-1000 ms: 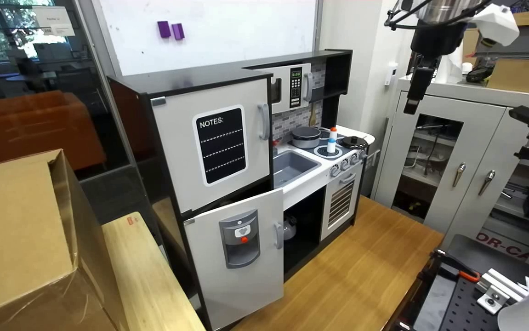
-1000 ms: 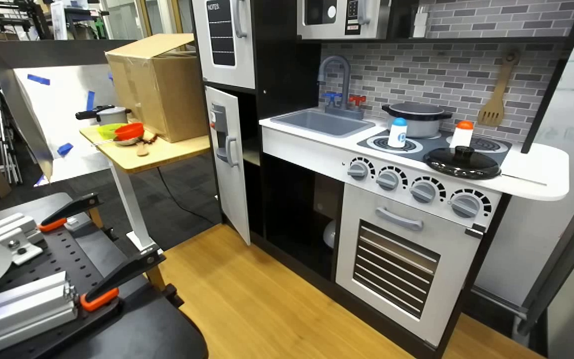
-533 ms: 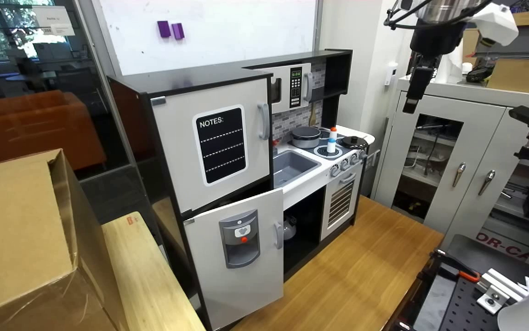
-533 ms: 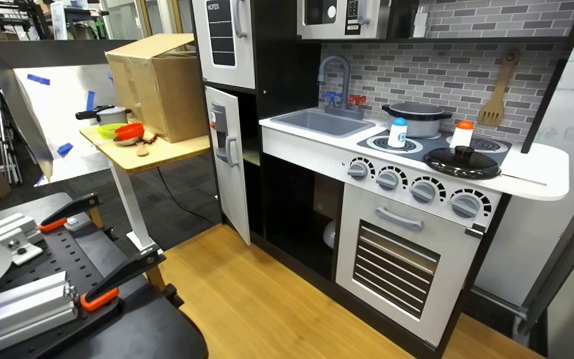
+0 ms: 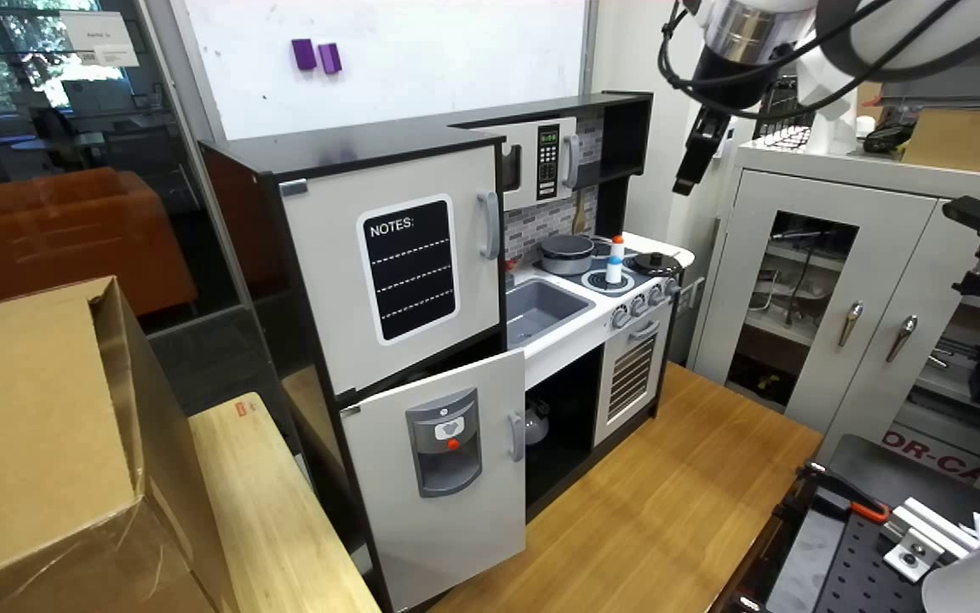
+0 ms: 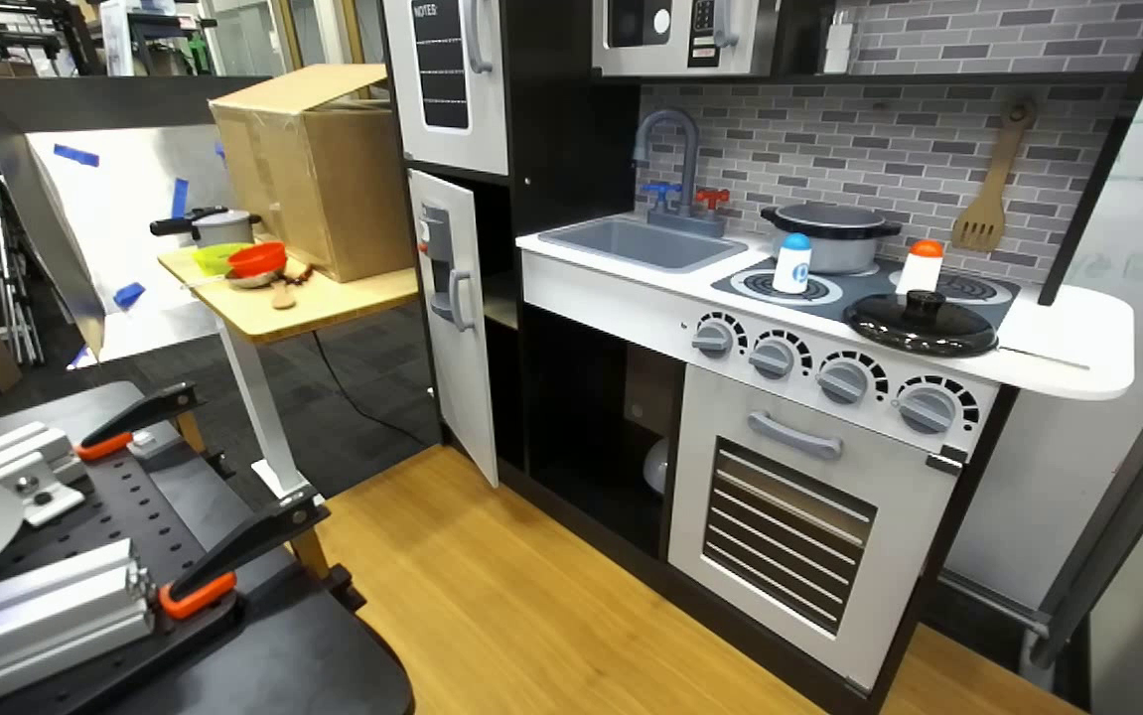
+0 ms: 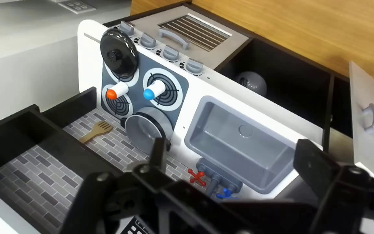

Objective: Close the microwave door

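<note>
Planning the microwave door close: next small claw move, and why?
I'd probably ease the claw toward the handle of the microwave door, stopping short of contact: in an exterior view the claw hangs clear of the door, and no view settles whether the door stands ajar.

Gripper (image 5: 684, 184): open air parts it from the microwave door (image 5: 529, 162) in an exterior view.
Stove (image 6: 859, 288): pot (image 6: 834, 248), two shakers (image 6: 791, 268) and lid (image 6: 919, 330) block a low pass.
Sink (image 7: 242, 128): open from above; faucet (image 6: 688, 177) rises at its rear edge.
Lower fridge door (image 6: 464, 367): ajar, jutting into the room.
</note>
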